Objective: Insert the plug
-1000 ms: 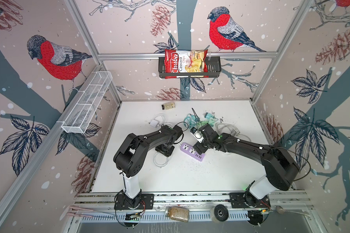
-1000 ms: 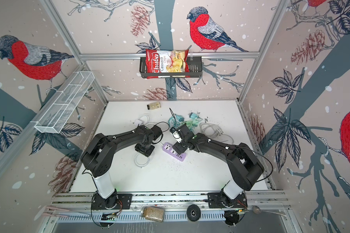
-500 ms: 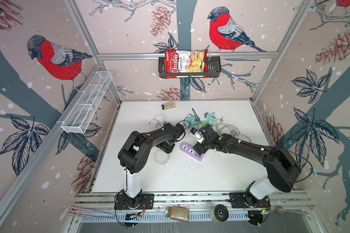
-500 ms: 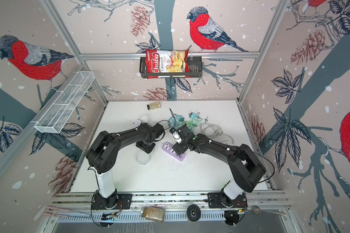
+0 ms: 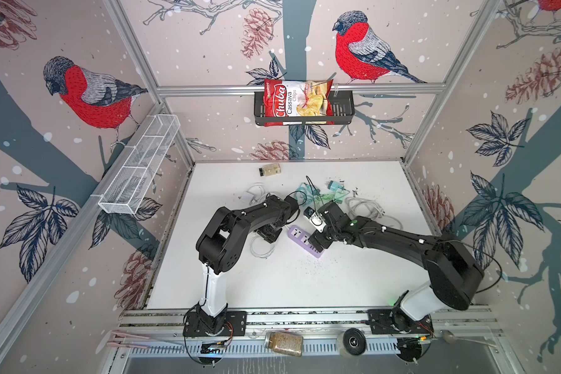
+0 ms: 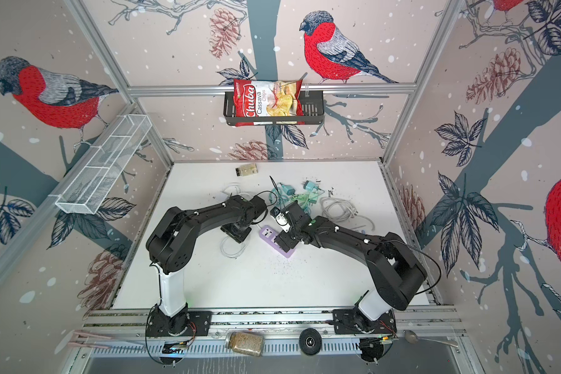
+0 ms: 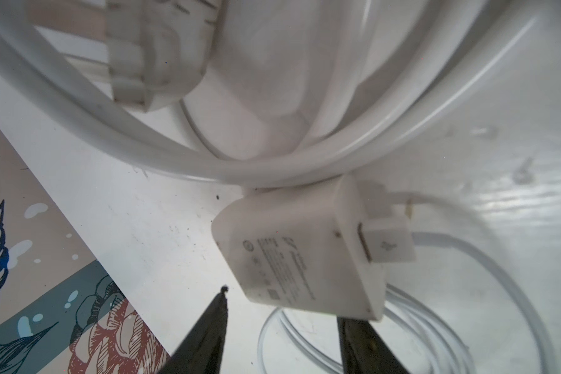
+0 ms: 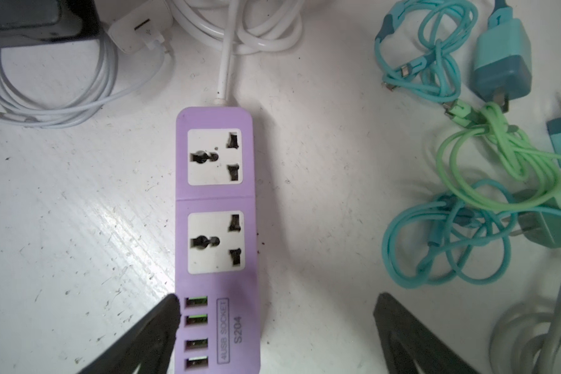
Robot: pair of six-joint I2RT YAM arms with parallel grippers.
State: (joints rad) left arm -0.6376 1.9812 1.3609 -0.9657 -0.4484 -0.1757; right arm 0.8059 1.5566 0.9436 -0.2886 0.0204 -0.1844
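The plug is a white USB charger (image 7: 302,259) with its thin white cable (image 7: 467,252) attached, lying on the white table. My left gripper (image 7: 282,307) is open right at it: one finger sits under the charger's near corner, the other stands apart from its side. In both top views this gripper (image 5: 269,234) (image 6: 237,233) hides the charger. The purple power strip (image 8: 216,200) (image 5: 300,239) (image 6: 272,239) lies flat with two empty sockets. My right gripper (image 8: 279,299) (image 5: 316,241) is open wide over its USB end, one finger against the strip's edge.
The strip's thick white cord (image 8: 240,32) coils beside the charger. Teal and green chargers with tangled cables (image 8: 450,162) lie on the strip's other side, with a grey-white cable (image 5: 366,207) beyond. Another white charger (image 5: 248,196) and a small jar (image 5: 269,170) lie farther back.
The right gripper's jaws have spread wider over the strip. The left arm's elbow has swung slightly rightward while its gripper stays at the charger.
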